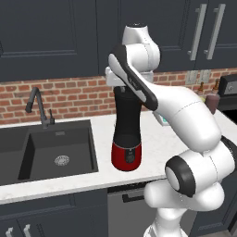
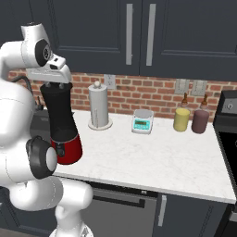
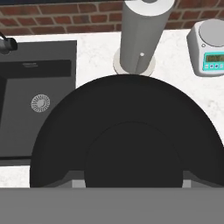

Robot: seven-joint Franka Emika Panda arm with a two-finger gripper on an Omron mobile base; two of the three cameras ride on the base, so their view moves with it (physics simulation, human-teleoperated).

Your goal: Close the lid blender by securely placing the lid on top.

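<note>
The blender (image 1: pixel 127 125) stands on the white counter just right of the sink, a tall black jar (image 2: pixel 58 111) on a rounded red base (image 2: pixel 69 150). The lid (image 3: pixel 127 127), a flat round black disc with a raised centre, lies right under the hand at the jar's top. My gripper (image 2: pixel 54 85) points straight down over the jar mouth (image 1: pixel 122 86) and is shut on the lid's centre. Whether the lid is pressed fully onto the rim I cannot tell, because the hand hides the joint.
A dark sink (image 1: pixel 55 148) with a faucet (image 1: pixel 39 106) lies left of the blender. Behind it stands a paper towel roll (image 2: pixel 99 109), then a small scale (image 2: pixel 142 121). Yellow (image 2: pixel 181 119) and maroon (image 2: pixel 200 121) canisters stand by the stove at far right.
</note>
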